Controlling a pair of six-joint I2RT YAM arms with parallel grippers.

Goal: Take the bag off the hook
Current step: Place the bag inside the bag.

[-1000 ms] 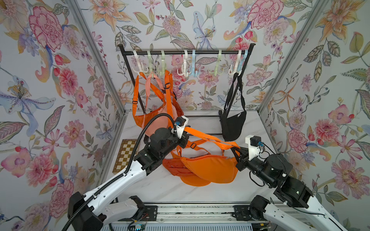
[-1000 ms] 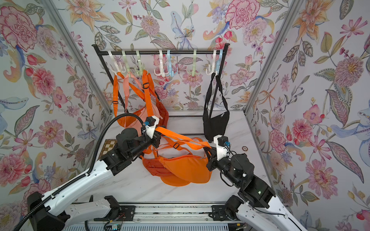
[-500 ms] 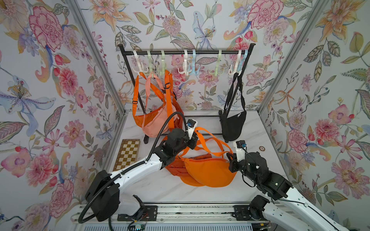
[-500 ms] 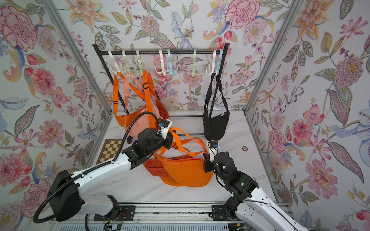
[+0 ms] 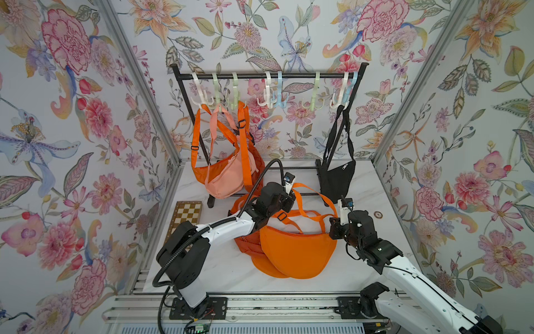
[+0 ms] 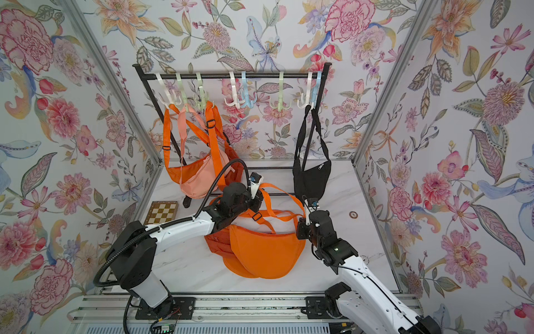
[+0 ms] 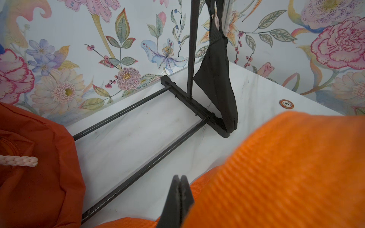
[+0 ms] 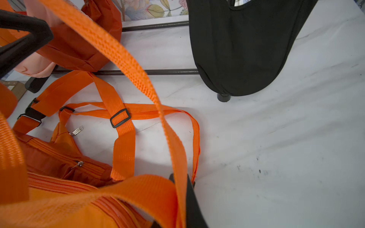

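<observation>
In front of the rack [image 5: 268, 75] we find bare counter [image 5: 364, 277] right of the orange bag [image 5: 297, 251], up to the wall [image 5: 476, 173]. The bag lies flat, off the hooks [image 5: 271, 99], long axis left to right, rounded belly toward us. The left gripper [image 7: 178, 179] and right gripper [image 5: 333, 228] each pinch its strap [image 5: 315, 192]. White marble surface, with floral walls on three sides.
</observation>
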